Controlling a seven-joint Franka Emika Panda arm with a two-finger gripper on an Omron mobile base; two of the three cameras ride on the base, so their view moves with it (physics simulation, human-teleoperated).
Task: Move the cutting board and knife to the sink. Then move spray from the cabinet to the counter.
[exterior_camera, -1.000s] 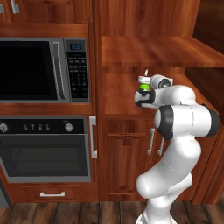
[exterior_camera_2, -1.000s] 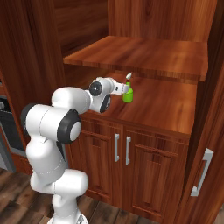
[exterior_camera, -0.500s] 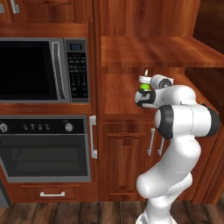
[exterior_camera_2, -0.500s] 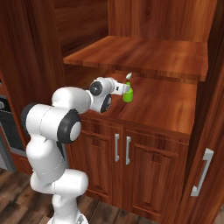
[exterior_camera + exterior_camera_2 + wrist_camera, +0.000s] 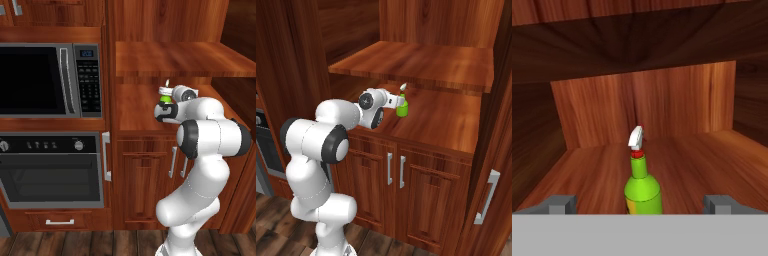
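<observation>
Nothing has shifted since the earlier frames: the spray [image 5: 643, 187] stands upright on the cabinet [image 5: 421, 65] niche shelf, centred between the parted fingers of the end effector [image 5: 641, 204], not yet gripped. You should advance level, close on the green body below the neck, then lift clear before withdrawing.

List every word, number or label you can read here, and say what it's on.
None is readable.
Microwave display and keypad: marks too small and blurred.
Oven control panel: small marks, illegible.
Spray label: only a yellow sliver shows, no print readable.
</observation>
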